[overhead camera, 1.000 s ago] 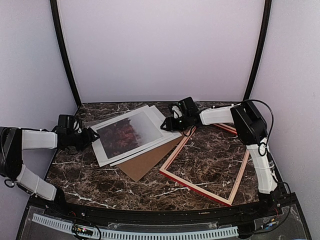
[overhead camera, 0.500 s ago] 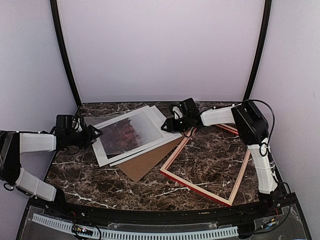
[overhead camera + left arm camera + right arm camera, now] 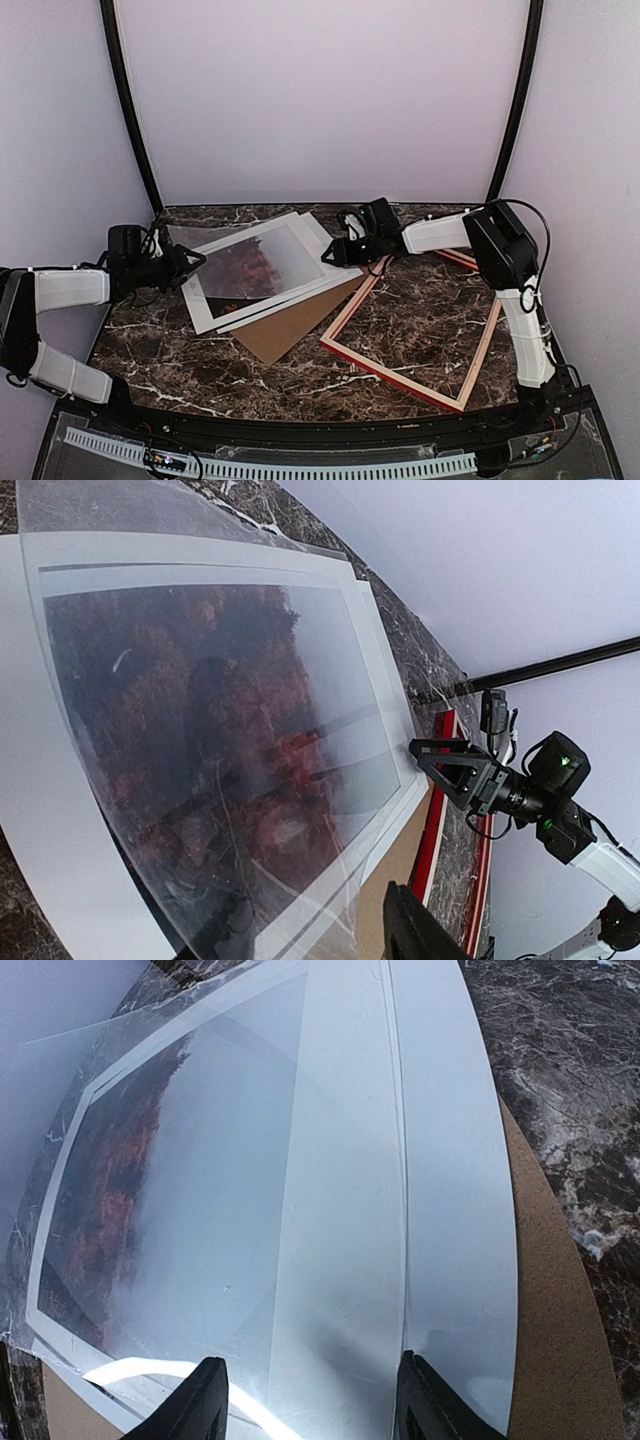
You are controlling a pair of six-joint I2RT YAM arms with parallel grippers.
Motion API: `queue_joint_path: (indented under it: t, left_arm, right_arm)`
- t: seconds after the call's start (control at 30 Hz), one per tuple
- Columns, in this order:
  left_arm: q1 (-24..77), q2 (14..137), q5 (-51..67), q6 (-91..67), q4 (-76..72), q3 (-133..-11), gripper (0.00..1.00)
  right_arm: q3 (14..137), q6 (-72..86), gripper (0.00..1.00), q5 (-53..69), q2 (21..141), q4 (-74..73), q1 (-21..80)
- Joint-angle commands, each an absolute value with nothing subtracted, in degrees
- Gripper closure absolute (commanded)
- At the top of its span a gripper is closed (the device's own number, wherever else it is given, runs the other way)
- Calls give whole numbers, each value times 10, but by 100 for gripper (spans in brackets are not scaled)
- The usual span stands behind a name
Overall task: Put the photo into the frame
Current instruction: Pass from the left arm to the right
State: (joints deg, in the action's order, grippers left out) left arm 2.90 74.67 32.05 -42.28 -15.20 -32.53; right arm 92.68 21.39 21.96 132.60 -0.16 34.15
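Note:
The photo (image 3: 250, 268) of reddish trees lies face up at the back left of the table, under a clear sheet (image 3: 200, 730) whose left edge is raised. My left gripper (image 3: 190, 263) is at that left edge. Its jaws are apart, one finger (image 3: 415, 935) bare and the other dimly seen through the clear sheet. My right gripper (image 3: 331, 254) is open over the stack's right edge, its fingers (image 3: 205, 1405) straddling pale paper. The frame (image 3: 345, 355) lies flat to the right, red face (image 3: 438, 810) toward the stack.
A pale sheet (image 3: 455, 1220) lies under the photo, and a brown backing board (image 3: 295, 325) sticks out beneath both toward the frame. Black corner posts (image 3: 130, 110) and the enclosure's walls bound the marble table (image 3: 420, 300).
My left gripper has shifted slightly back and its jaws have narrowed. The clear sheet's left edge has lifted higher. The right arm has stayed put.

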Motion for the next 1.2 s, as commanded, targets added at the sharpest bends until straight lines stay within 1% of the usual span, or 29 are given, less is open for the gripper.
queue_joint_path:
  t: [0.0, 0.03, 0.17, 0.2, 0.27, 0.37, 0.4, 0.53, 0.63, 0.73, 0.83, 0.93, 1.17]
  left_arm:
    - [33, 749, 328, -413, -134, -337, 59]
    - [33, 749, 326, -410, -131, -338, 61]
    - [33, 749, 312, -401, -117, -341, 76]
    - [33, 749, 309, -401, -114, -341, 78]
    - [33, 745, 305, -400, -112, -341, 84]
    - [34, 725, 303, -416, -123, -332, 98]
    - [34, 719, 303, -423, -137, -329, 99]
    - [36, 670, 297, -487, -183, -299, 100]
    - [50, 638, 277, -523, -207, -285, 100]
    - [70, 599, 237, -570, -243, -266, 100]
    - [113, 575, 180, -599, -276, -257, 100]
    - [161, 561, 139, -623, -301, -248, 100]
    - [233, 553, 41, -641, -366, -209, 100]
  right_arm:
    - [899, 212, 42, 239, 1329, -63, 359]
    - [898, 211, 42, 238, 1328, -64, 358]
    - [904, 202, 42, 238, 1322, -75, 359]
    - [908, 199, 41, 237, 1320, -81, 358]
    - [919, 191, 38, 236, 1315, -95, 358]
    - [932, 186, 31, 229, 1297, -111, 355]
    - [935, 188, 30, 227, 1289, -116, 354]
    - [937, 208, 24, 214, 1248, -131, 352]
    - [919, 235, 23, 212, 1210, -123, 352]
    - [886, 268, 22, 214, 1168, -103, 357]
    - [849, 308, 22, 215, 1138, -73, 374]
    - [798, 362, 22, 228, 1112, -20, 393]
    - [683, 512, 22, 240, 1076, 144, 445]
